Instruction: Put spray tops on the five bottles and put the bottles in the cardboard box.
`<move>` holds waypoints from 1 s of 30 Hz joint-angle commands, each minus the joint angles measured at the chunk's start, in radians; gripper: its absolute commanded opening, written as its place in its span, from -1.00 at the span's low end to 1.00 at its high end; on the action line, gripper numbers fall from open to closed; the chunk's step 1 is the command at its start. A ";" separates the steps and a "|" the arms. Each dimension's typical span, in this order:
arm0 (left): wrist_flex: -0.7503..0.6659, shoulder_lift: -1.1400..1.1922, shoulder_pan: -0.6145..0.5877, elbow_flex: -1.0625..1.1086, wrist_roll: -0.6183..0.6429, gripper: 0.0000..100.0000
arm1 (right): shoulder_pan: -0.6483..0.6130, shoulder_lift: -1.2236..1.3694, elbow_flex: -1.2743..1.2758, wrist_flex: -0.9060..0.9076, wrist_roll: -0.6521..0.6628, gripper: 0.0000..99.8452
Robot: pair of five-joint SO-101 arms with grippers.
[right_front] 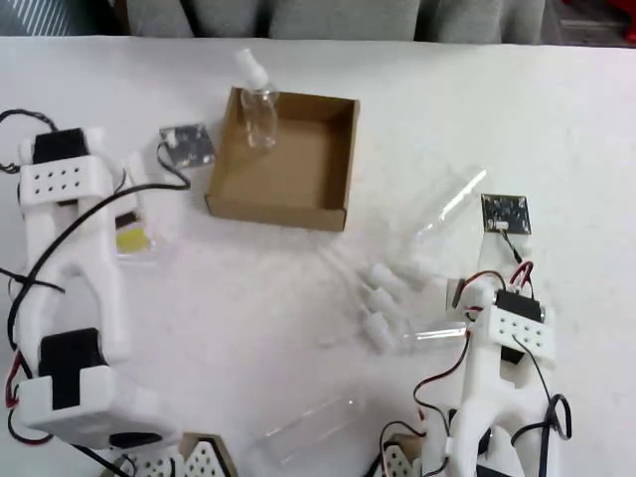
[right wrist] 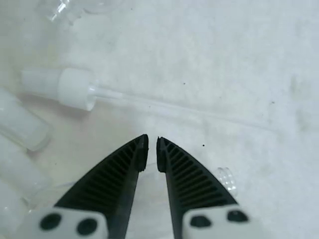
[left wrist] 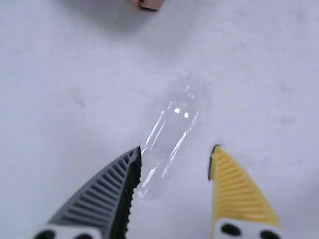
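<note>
We logged the table [right_front: 556, 119] as white | cardboard box [right_front: 273, 209] plain brown | bottle [right_front: 260, 119] in the box's corner clear, its spray top [right_front: 248, 68] white | left gripper [left wrist: 175, 149] one finger [left wrist: 107, 194] grey, the other yellow, both ribbed | right gripper [right wrist: 151, 143] black, ribbed | loose spray top [right wrist: 75, 88] white, tube clear.

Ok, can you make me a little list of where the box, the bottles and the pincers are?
box: cardboard box, open, on the table
done so far: one capped bottle in the box's far corner
left pincer: open, one finger on each side of a clear bottle lying flat
right pincer: slightly open, near a loose spray top with a long tube
more spray tops: bunched between the box and the right arm
spare bottles: one far bottle and one near bottle, both lying down
</note>
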 commanded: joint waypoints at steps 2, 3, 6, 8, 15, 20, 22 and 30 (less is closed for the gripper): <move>-0.051 -0.002 -0.059 0.060 -0.184 -0.53 | -0.010 -0.018 -0.005 -0.016 0.011 -0.96; -0.075 -0.002 -0.059 0.077 -0.184 -0.53 | -0.010 -0.018 -0.005 -0.016 0.011 -0.96; -0.170 -0.001 -0.051 0.130 -0.187 -0.52 | -0.010 -0.018 -0.005 -0.016 0.011 -0.96; -0.216 -0.001 -0.030 0.166 -0.187 -0.47 | -0.010 -0.018 -0.005 -0.016 0.011 -0.96; -0.288 0.016 0.004 0.192 -0.183 -0.40 | -0.010 -0.016 -0.005 -0.013 0.048 -0.96; -0.293 0.139 0.012 0.110 -0.181 -0.40 | -0.010 -0.016 -0.005 -0.013 0.052 -0.97; -0.292 0.186 0.010 0.072 -0.181 -0.40 | -0.010 -0.016 -0.005 -0.013 0.054 -0.97; -0.293 0.272 0.015 0.038 -0.181 -0.40 | -0.010 -0.016 -0.005 -0.015 0.057 -0.97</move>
